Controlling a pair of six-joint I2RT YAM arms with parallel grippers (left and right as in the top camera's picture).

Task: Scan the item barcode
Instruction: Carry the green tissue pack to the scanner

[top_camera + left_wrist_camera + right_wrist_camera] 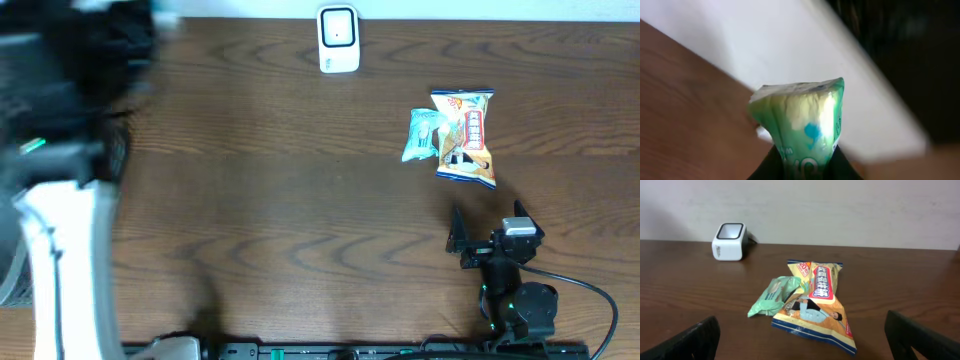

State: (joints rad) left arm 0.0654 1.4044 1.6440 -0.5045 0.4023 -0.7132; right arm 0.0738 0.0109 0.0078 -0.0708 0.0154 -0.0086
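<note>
One counter [300, 200]: dark brown wood grain, flat and matte; it fills most of the overhead view.
Left arm [60, 250]: smooth white shell with black parts above it, blurred, along the left edge of the overhead view.
Right hand [486, 215]: black, jaws spread wide with nothing between them, at the lower right of the overhead view.
Orange snack bag [466, 140]: glossy, crinkled film in a pillow shape with blue crimped ends and a red label panel; it lies flat at the right of the overhead view.
Green pack [423, 135]: soft pale green wrapper, touching the snack bag's left side.
Scanner [338, 40]: rounded white plastic box with a dark window, at the top centre of the overhead view.
Held pouch [800, 120]: crumpled green and white film with a flat crimped top, upright at the lower centre of the left wrist view.
Left hand [802, 172]: narrow, two black fingers pinching the pouch's lower part at the bottom edge.
Left wrist view only: the pouch and the grip on it; overhead, both are lost in blur.
Right wrist view: a printed figure on the snack bag and a pale wall behind the counter.
</note>
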